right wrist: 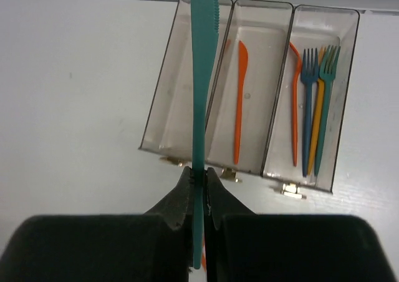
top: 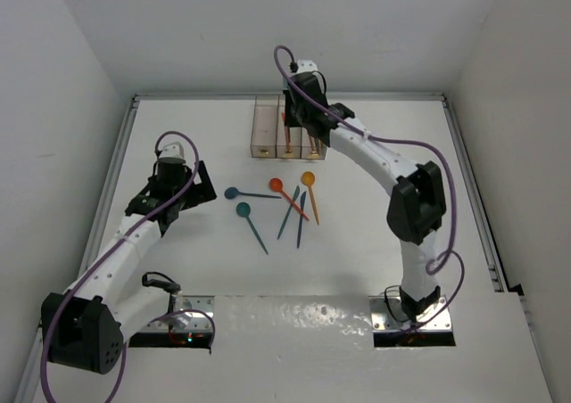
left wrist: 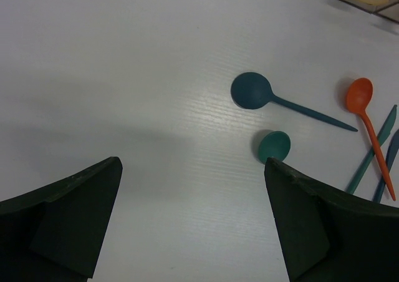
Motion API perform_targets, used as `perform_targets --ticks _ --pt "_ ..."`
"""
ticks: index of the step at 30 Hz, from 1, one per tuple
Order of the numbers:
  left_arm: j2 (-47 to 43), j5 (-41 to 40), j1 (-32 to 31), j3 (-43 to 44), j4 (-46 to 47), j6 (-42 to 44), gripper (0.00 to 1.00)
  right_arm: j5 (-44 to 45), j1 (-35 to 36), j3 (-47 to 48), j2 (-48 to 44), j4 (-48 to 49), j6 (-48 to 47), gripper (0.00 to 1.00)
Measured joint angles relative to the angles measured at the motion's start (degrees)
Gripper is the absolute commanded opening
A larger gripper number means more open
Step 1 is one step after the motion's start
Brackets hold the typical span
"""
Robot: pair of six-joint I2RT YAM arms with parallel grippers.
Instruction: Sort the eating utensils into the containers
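Note:
My right gripper (right wrist: 198, 173) is shut on a teal knife (right wrist: 203, 76) and holds it over the divider between the left and middle of the three joined clear bins (right wrist: 156, 107). The middle bin holds an orange knife (right wrist: 239, 101). The right bin holds several forks (right wrist: 310, 107). Seen from above, this gripper (top: 303, 109) hangs over the bins (top: 264, 131). My left gripper (left wrist: 193, 163) is open and empty, just left of the spoons. On the table lie a dark blue spoon (left wrist: 251, 90), a teal spoon (left wrist: 275, 145), a red spoon (left wrist: 360, 95) and an orange spoon (top: 309, 179).
Two thin teal and blue utensils (top: 294, 214) lie crossed with the red spoon's handle at mid-table. White walls enclose the table, with a metal rail (top: 473, 189) along the right edge. The left gripper (top: 198, 185) is low over bare table.

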Motion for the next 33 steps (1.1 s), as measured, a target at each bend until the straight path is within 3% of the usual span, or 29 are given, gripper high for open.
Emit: perform_targets --ticks 7,14,16,17,18,20,24,27,29,33 --pt "0.5 3.0 0.0 0.0 1.0 1.6 0.95 -1.9 -4.2 10.1 15.7 5.1 -0.7 0.00" --pt "1.3 5.4 -0.3 0.0 1.9 2.7 0.94 -2.8 -6.6 13.5 24.4 8.7 -0.7 0.03" --pt "1.9 5.9 -0.3 0.0 2.1 2.9 0.94 -3.7 -7.2 13.7 25.6 9.0 -0.4 0.18" --pt "2.2 6.1 -0.3 0.0 2.1 2.9 0.94 -4.0 -7.4 13.7 25.9 9.1 -0.2 0.18" --pt "2.5 6.2 -0.3 0.0 2.2 2.9 0.94 -4.4 -7.5 13.7 26.0 9.1 -0.4 0.29" --pt "2.8 6.6 -0.4 0.0 2.2 3.0 0.94 -5.0 -7.9 13.7 26.1 9.0 -0.3 0.35" --pt "2.8 7.0 -0.4 0.0 2.3 3.0 0.94 -5.8 -8.1 11.8 24.5 9.5 -0.7 0.39" --pt "2.8 7.8 -0.4 0.0 2.6 3.1 0.94 -5.7 -8.0 5.6 19.8 9.9 -0.7 0.34" --pt "2.8 8.3 -0.4 0.0 2.8 3.1 0.94 -5.0 -7.7 -2.4 12.4 9.5 -0.5 0.25" --pt "2.8 8.3 -0.4 0.0 3.0 3.1 0.94 -2.2 -6.7 -14.4 -1.4 8.6 1.2 0.21"
